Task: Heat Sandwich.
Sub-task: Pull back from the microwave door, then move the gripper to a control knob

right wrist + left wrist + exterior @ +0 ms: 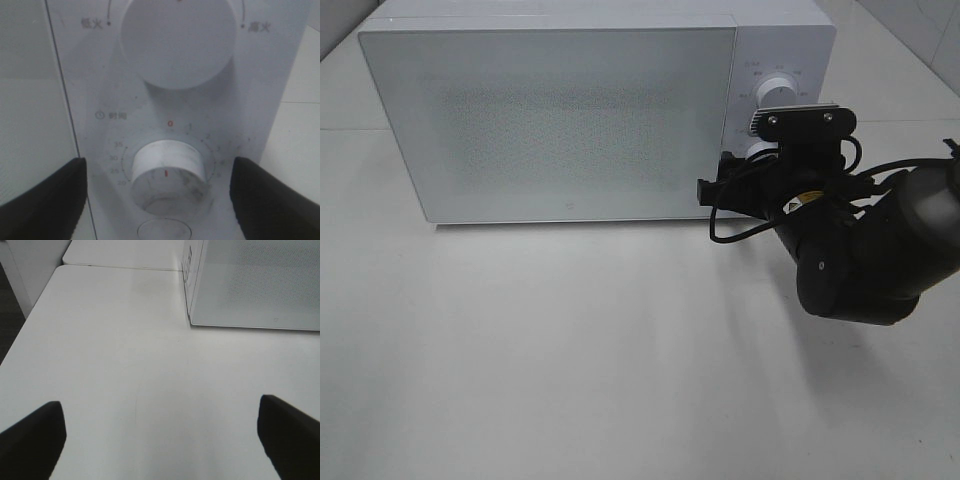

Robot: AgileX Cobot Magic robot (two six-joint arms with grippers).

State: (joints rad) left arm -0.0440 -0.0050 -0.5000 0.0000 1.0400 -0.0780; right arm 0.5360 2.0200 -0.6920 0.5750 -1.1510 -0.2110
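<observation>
The sandwich is out of view. The white microwave (570,110) stands at the back of the table with its frosted door shut. My right gripper (160,200) is open right in front of the control panel. Its two black fingers (42,200) flank the lower timer knob (167,172) without touching it. The knob's red mark sits under the red 0. Above it is the larger power knob (177,42). The right arm (860,255) reaches in from the right. My left gripper (160,440) is open and empty, low over bare table left of the microwave.
The white table (570,350) stretches in front of the microwave. In the left wrist view the microwave's front corner (192,320) stands ahead, and the table's edge (30,315) drops off beside a white wall panel.
</observation>
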